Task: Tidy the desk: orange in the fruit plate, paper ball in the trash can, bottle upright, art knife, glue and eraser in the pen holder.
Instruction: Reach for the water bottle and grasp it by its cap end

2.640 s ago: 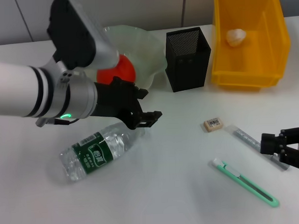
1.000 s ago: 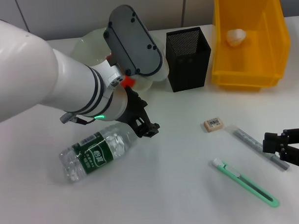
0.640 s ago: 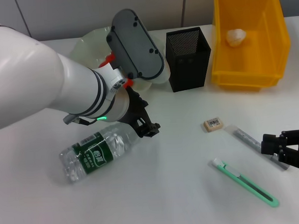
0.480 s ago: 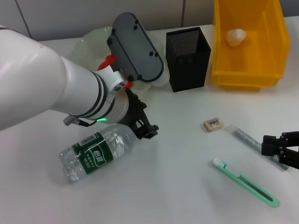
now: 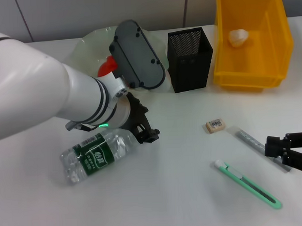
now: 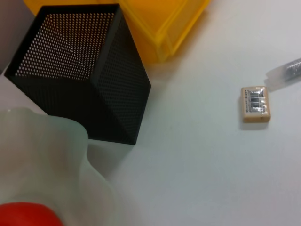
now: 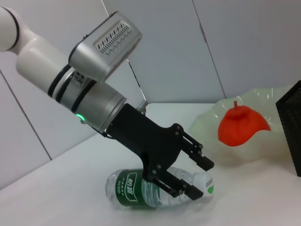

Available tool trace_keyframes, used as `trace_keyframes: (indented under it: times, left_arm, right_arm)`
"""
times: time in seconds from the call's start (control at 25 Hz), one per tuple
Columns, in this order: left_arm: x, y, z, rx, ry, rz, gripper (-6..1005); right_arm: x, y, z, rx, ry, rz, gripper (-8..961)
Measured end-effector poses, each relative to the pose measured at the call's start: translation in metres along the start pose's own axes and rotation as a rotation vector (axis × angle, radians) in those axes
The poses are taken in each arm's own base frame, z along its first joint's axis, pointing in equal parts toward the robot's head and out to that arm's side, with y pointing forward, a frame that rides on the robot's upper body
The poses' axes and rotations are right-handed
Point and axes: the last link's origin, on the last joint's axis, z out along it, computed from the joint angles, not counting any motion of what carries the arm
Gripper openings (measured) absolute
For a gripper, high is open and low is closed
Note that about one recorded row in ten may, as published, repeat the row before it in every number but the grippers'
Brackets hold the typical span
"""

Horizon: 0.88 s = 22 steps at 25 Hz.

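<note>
The fruit plate [image 5: 91, 43] holds the orange [image 7: 241, 125], mostly hidden behind the left arm in the head view. The yellow bin [image 5: 251, 37] holds the paper ball [image 5: 238, 37]. The pen holder's [image 5: 190, 59] inside is dark, its contents unreadable. The left gripper [image 7: 200, 176] has its fingers released around the neck of the bottle [image 5: 95, 154], which lies on the counter [image 5: 173, 191]. The eraser [image 5: 215, 125], glue [image 5: 251, 139] and art knife [image 5: 248, 184] lie loose there. The right gripper [image 5: 291, 152] is cut off; whether it is released I cannot tell.

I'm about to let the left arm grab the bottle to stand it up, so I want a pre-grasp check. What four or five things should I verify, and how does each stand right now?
1. Clear plastic water bottle with green label lying on its side on the white table: ok, needs uprighting.
2. Left hand open, fingers either side of the bottle's white cap: ok.
3. Fingers closed on the bottle: not ok, not yet gripping.
4. Red-orange fruit already in the translucent wavy plate: ok.
5. Right hand low beside the grey glue stick, apart from the bottle: ok.
</note>
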Motion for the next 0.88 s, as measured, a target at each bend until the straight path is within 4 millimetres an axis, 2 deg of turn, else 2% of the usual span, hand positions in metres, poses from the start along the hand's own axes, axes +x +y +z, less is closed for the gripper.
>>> trace_keyframes:
  times: [0.88]
  left_arm:
    - [-0.0064, 0.0018, 0.009, 0.009, -0.012, 0.012, 566]
  right_arm:
    - [0.0016, 0.0005, 0.002, -0.006, -0.005, 0.008, 176]
